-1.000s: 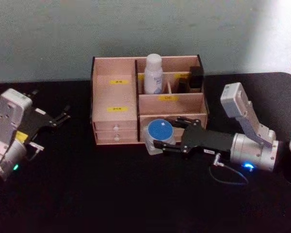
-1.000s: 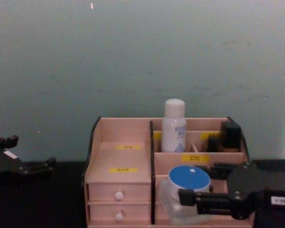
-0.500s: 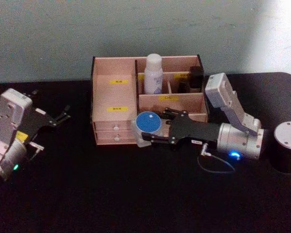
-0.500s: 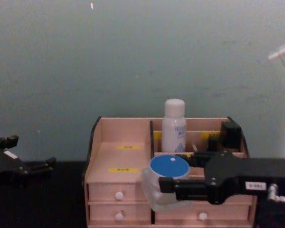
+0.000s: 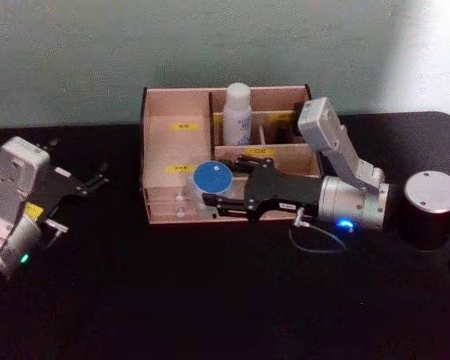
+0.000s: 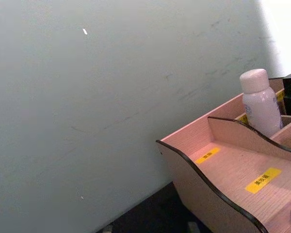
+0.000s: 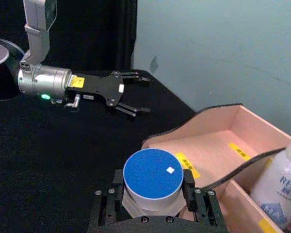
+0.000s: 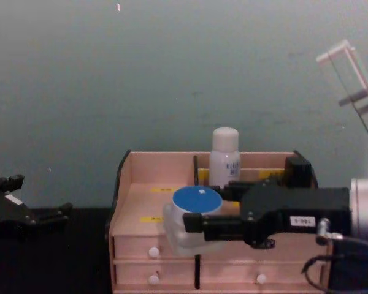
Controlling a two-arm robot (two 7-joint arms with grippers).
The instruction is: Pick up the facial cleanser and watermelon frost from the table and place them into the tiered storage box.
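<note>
Watermelon frost: short clear jar, blue lid, btwn right gripper fingers.

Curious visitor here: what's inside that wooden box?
A tall white bottle stands in a back compartment of the wooden box, a dark item farther right. The right claw, gripping a blue-lidded jar, hides the front right shelf; closed drawers hide their contents.

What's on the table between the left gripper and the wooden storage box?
Nothing: the head view shows bare black table between the left gripper and the tiered storage box.
</note>
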